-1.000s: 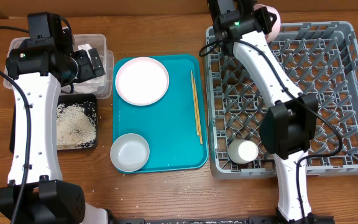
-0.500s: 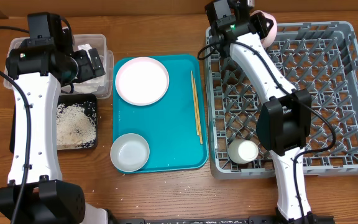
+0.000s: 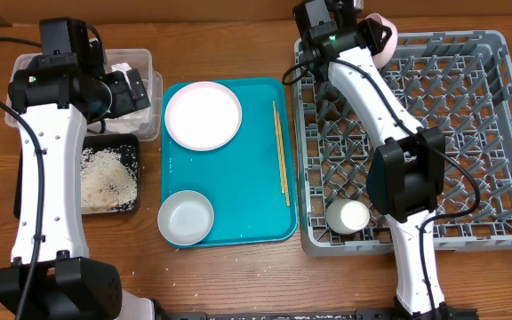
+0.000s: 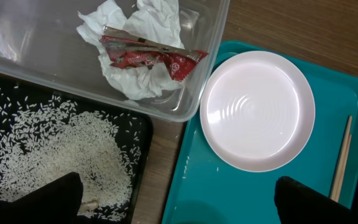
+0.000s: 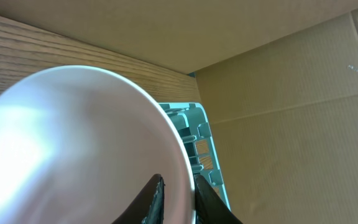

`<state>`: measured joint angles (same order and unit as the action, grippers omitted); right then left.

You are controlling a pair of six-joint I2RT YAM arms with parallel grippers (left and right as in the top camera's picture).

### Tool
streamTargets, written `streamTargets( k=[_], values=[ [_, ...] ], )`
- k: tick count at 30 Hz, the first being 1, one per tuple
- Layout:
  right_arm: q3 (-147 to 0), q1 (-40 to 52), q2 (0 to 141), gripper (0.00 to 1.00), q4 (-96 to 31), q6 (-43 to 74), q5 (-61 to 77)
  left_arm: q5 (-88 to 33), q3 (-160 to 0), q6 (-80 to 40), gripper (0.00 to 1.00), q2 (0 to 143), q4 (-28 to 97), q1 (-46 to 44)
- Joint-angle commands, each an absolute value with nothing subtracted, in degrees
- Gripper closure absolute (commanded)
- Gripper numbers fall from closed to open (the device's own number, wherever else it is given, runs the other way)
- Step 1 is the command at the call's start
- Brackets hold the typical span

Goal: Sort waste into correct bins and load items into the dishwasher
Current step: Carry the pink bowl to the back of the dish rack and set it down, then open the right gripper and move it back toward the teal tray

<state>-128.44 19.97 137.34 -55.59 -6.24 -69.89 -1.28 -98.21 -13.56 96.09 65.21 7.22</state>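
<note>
My right gripper is slightly open around the rim of a pale pink bowl tilted over the far left corner of the grey dish rack. In the right wrist view the bowl fills the lower left of the frame, its rim between my fingers. My left gripper is open and empty, hovering over the edge between the black tray of rice and the teal tray. The clear tub holds the white napkin and red wrapper. The pink-white plate, a grey bowl and the chopsticks lie on the teal tray.
A white cup stands in the rack's near left corner. The teal serving tray sits between the bins and the rack, with a few stray rice grains. A cardboard wall stands behind the table.
My right gripper has shifted the pink bowl slightly left and down at the rack's far left corner. The left arm has not moved.
</note>
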Motion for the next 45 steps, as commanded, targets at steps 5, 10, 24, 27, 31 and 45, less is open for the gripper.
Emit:
streamTargets(
  k=[5, 10, 24, 27, 31, 45],
  values=[
    [-128.5, 21.4, 138.2, 0.79, -56.6, -5.8, -70.3, -1.1, -99.1, -14.4, 0.0, 95.5, 65.4, 7.1],
    [-128.4, 22.7, 140.8, 0.79, -60.0, -5.8, -69.6, -1.1, -99.1, -14.4, 0.0, 95.5, 65.4, 7.1],
    [-128.2, 27.7, 141.8, 0.72, -64.7, -5.8, -69.4, -1.1, -99.1, -14.4, 0.0, 95.5, 65.4, 7.1],
    [-128.2, 29.0, 141.8, 0.63, -66.1, -5.8, -70.5, -1.1, -99.1, -14.4, 0.0, 95.5, 65.4, 7.1],
    [-128.3, 30.3, 141.8, 0.41, -66.3, -5.8, -74.6, -1.1, -99.1, -14.4, 0.0, 95.5, 65.4, 7.1],
    [-128.4, 30.1, 131.5, 0.21, -66.4, 0.6, -60.9, -1.1, -99.1, -14.4, 0.0, 95.5, 65.4, 7.1]
  ],
)
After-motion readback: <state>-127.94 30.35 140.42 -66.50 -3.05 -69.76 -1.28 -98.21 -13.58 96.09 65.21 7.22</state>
